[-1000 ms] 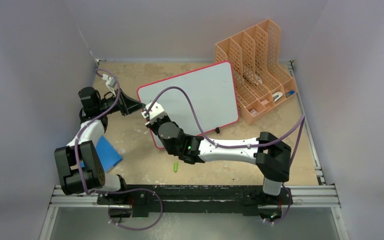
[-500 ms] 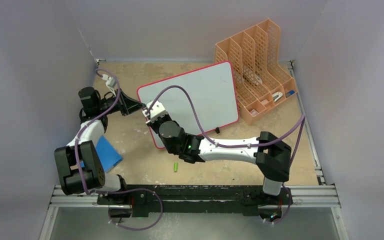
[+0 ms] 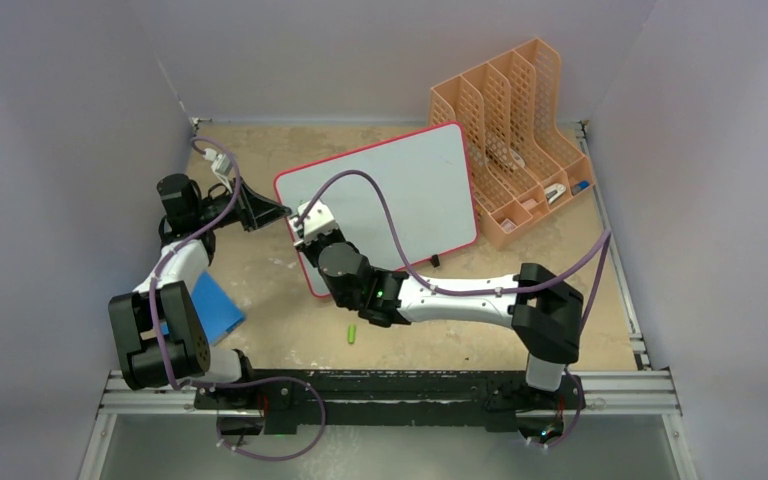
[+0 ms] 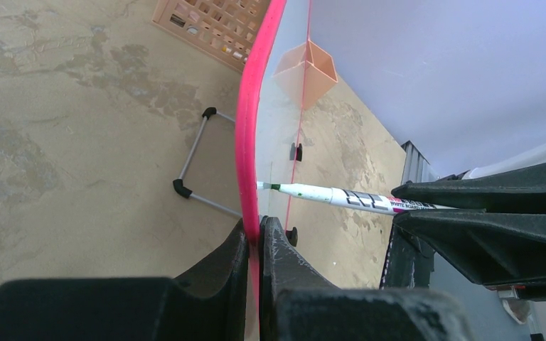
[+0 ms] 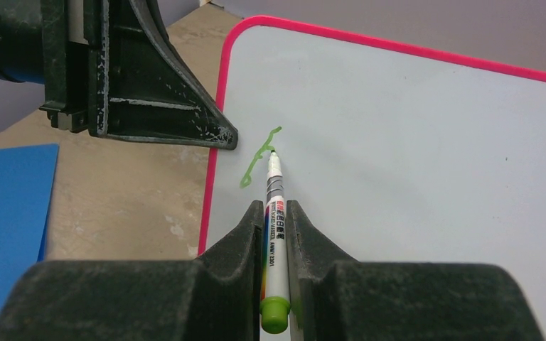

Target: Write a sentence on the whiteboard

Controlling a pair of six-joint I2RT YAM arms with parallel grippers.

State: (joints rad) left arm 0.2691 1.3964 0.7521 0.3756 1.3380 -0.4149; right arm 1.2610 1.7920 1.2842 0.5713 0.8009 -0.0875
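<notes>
left gripper (image 4: pixel 256 231) pinches the pink left rim of the whiteboard (image 3: pixel 420 170), jaws pressed tight against it. the board stands tilted mid-table, its right side just beside the orange file organizer (image 3: pixel 520 110). right gripper (image 5: pixel 276 213) is clamped on a white marker (image 5: pixel 273 186), green tip touching the board near that left rim. of the sentence (image 5: pixel 254 158), only one thin green stroke shows. blue pad (image 3: pixel 218 305) lies by the left arm.
</notes>
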